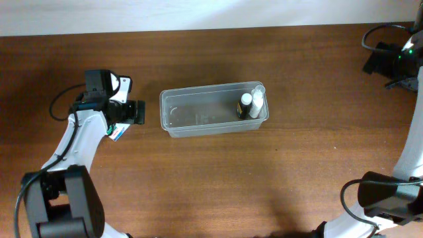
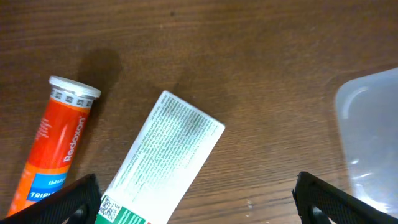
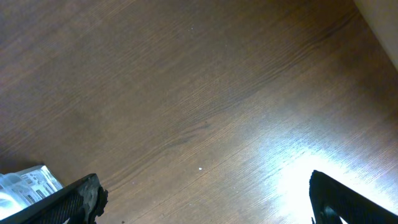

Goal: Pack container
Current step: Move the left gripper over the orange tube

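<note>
The container (image 1: pixel 198 112) stood near the middle of the bench (image 1: pixel 297 172), its long side parallel to the far edge. A dark bottle (image 1: pixel 245 106) and a white tube (image 1: pixel 256 102) sat together at its right end, leaving the rest of its floor free for further items. The left gripper (image 2: pixel 196 202) hung with jaws fully apart, holding nothing, above the white-and-green carton (image 2: pixel 165 158). The carton lay flat beside an orange tube (image 2: pixel 59 146) toward the bench's left edge and was probably the next pick. The right gripper (image 3: pixel 208 196), likewise spread and empty, hung over bare wood near the far right corner, clear of the work.
</note>
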